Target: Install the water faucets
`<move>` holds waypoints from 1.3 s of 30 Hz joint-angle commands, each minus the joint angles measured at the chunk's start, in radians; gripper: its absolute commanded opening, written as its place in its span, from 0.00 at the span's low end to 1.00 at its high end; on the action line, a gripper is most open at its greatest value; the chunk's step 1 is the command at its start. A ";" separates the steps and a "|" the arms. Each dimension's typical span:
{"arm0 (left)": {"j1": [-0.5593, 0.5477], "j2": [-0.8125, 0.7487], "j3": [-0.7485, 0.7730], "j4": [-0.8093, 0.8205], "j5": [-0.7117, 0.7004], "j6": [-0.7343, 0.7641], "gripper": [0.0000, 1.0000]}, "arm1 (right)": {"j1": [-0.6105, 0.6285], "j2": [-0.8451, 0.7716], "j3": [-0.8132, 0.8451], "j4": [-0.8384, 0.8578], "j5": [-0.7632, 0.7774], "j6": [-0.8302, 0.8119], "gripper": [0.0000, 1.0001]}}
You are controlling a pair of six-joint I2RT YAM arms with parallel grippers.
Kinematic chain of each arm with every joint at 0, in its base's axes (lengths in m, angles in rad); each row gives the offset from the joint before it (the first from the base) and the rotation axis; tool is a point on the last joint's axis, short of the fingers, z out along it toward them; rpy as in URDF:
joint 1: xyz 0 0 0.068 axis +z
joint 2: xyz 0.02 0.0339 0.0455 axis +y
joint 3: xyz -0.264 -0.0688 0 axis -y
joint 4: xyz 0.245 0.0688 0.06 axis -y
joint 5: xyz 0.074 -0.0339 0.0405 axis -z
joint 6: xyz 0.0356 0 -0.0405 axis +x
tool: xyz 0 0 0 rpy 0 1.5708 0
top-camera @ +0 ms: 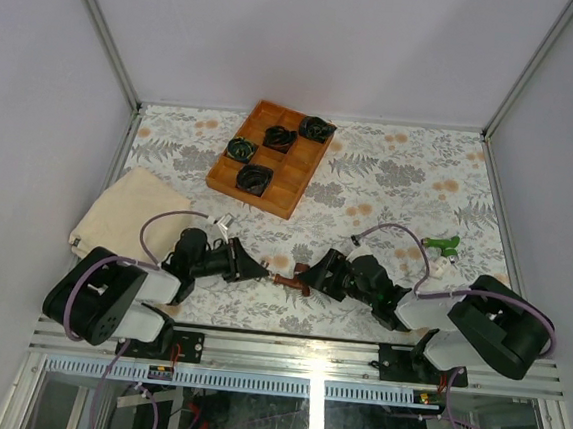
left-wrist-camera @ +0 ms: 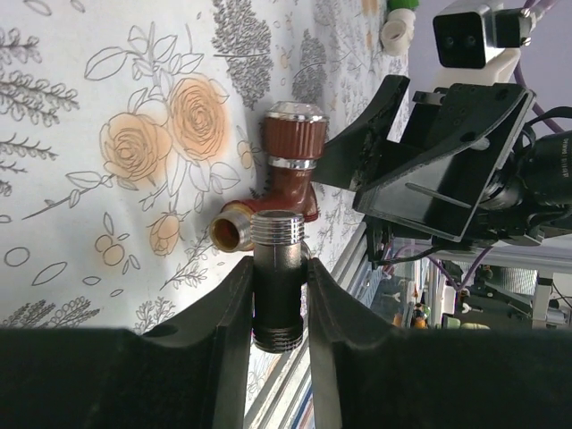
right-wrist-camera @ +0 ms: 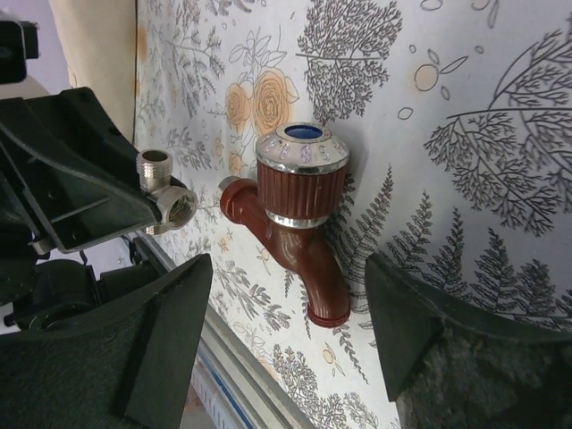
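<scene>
A dark red-brown water faucet [right-wrist-camera: 302, 219] with a ribbed knob lies on the floral table cover between the two arms [top-camera: 291, 281]. Its inlet end is near a silvery threaded fitting [left-wrist-camera: 279, 268], and my left gripper [top-camera: 252, 268] is shut on that fitting's stem. My right gripper [right-wrist-camera: 284, 299] is open, its fingers [right-wrist-camera: 179, 304] standing on either side of the faucet's spout without touching it. In the left wrist view the faucet [left-wrist-camera: 291, 170] stands just beyond the fitting, with the right gripper [left-wrist-camera: 402, 152] close behind it. A bright green water faucet [top-camera: 442, 245] lies to the right.
A wooden tray [top-camera: 291, 190] with black-and-green coiled bundles sits at the back centre. A folded beige cloth [top-camera: 126, 211] lies at the left. A small white piece [left-wrist-camera: 398, 31] rests near the green faucet. The metal rail [top-camera: 295, 351] runs along the near edge.
</scene>
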 commanded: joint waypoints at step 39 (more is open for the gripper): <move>0.004 0.232 0.033 0.309 0.024 -0.030 0.00 | -0.013 0.432 0.075 0.542 0.006 0.086 0.14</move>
